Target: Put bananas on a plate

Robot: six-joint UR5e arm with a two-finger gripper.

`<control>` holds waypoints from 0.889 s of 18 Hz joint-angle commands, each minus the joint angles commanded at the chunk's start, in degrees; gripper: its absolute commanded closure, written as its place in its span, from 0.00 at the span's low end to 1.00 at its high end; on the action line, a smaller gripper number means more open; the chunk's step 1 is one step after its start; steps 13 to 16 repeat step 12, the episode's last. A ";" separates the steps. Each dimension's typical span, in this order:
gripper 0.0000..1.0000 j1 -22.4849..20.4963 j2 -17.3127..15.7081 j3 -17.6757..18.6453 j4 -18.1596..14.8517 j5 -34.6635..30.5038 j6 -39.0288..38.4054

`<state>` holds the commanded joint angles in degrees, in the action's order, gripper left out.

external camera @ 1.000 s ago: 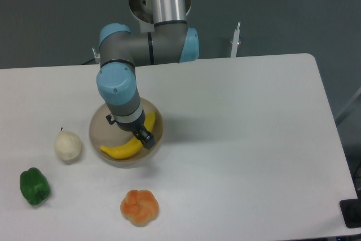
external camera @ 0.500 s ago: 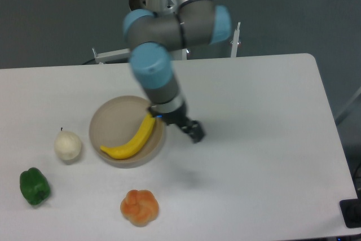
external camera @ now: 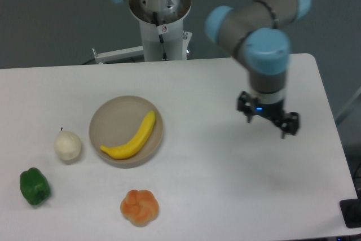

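The yellow banana (external camera: 132, 137) lies inside the round beige-grey plate (external camera: 110, 118) at the left-centre of the white table, curving from the plate's front edge up to its right side. My gripper (external camera: 268, 122) is far to the right of the plate, above the right part of the table. Its two black fingers are spread apart and hold nothing.
A pale round fruit (external camera: 67, 145) sits just left of the plate. A green pepper (external camera: 34, 186) lies at the front left. A lumpy orange pumpkin-like fruit (external camera: 139, 207) lies in front of the plate. The robot base (external camera: 161, 21) stands behind the table's far edge.
My gripper has left the plate and swung right across the table, from over the banana to the table's right side. The banana stays in the plate.
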<state>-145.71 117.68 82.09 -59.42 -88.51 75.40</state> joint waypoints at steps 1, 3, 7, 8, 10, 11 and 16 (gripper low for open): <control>0.00 -0.88 0.88 -0.09 0.26 0.01 2.02; 0.00 -1.15 1.33 -0.26 0.27 -0.52 3.96; 0.00 -2.47 1.68 -0.36 -0.17 -0.78 7.91; 0.00 -2.47 1.68 -0.09 -0.09 -0.96 8.62; 0.00 -2.47 1.68 -0.44 -0.17 -0.96 8.63; 0.00 -2.47 1.68 -0.36 -0.17 -0.96 8.63; 0.00 -2.38 1.68 -0.35 -0.17 -0.96 8.63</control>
